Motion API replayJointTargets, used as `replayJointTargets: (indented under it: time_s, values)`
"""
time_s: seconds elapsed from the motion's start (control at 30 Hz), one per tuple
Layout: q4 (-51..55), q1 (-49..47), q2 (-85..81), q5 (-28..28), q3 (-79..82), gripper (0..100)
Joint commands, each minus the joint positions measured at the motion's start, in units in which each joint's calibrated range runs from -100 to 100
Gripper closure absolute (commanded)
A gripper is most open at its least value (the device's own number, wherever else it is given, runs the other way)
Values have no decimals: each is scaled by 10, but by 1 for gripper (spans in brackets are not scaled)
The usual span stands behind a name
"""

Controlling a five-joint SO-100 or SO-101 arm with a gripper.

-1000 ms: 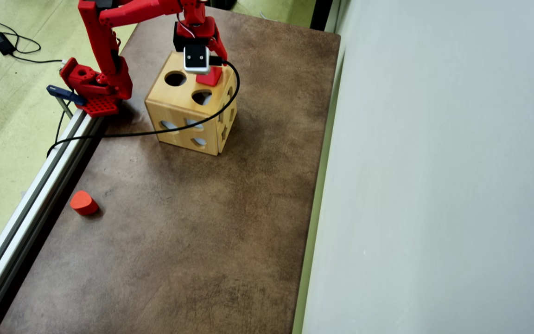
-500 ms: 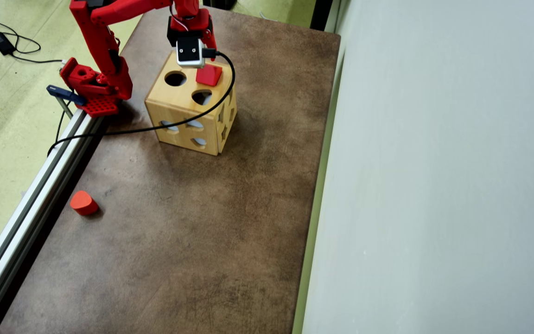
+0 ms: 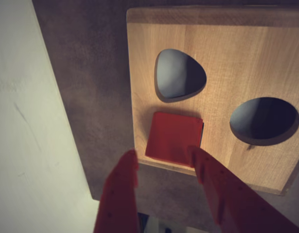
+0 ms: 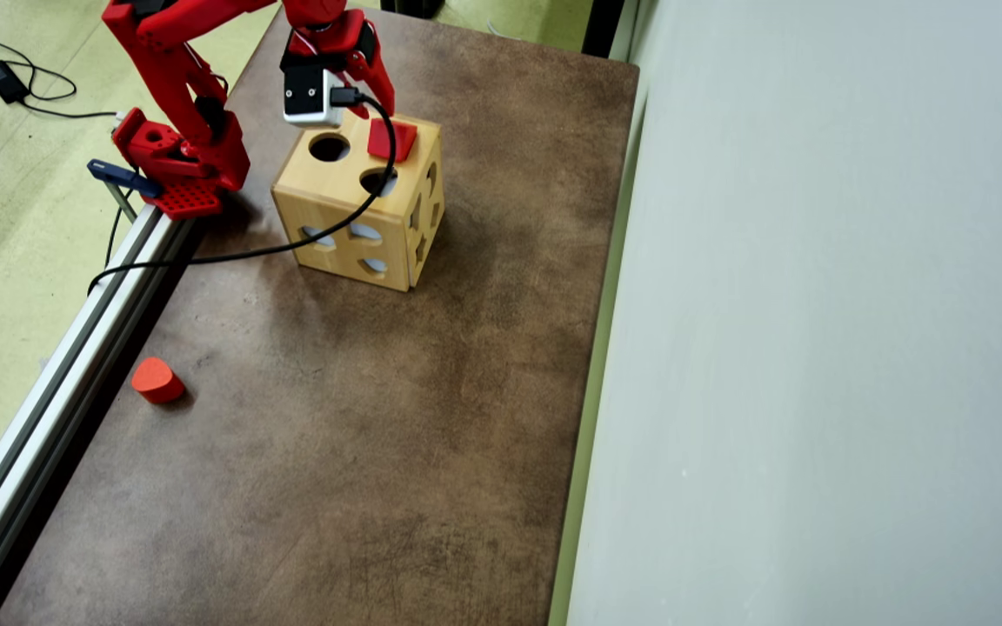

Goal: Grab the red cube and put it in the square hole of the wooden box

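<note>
In the wrist view, your gripper stands spread and empty at 6 o'clock. The red cube sits in the square hole of the wooden box, teardrop hole at 12, round hole at 3.

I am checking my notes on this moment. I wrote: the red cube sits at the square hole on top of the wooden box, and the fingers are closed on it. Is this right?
Not quite. The fingers are open and off the red cube, as the wrist view shows. The rest holds: the cube sits at the square hole on top of the wooden box.
</note>
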Motion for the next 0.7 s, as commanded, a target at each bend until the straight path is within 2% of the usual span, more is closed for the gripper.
replayJointTargets:
  time_s: [0.0, 0.07, 0.43, 0.67]
  values:
    - [36, 6, -17, 3, -3, 70]
    - [56, 13, -5, 3, -2, 68]
    - [50, 18, 106, 2, -10, 68]
    - [4, 10, 137, 2, -5, 68]
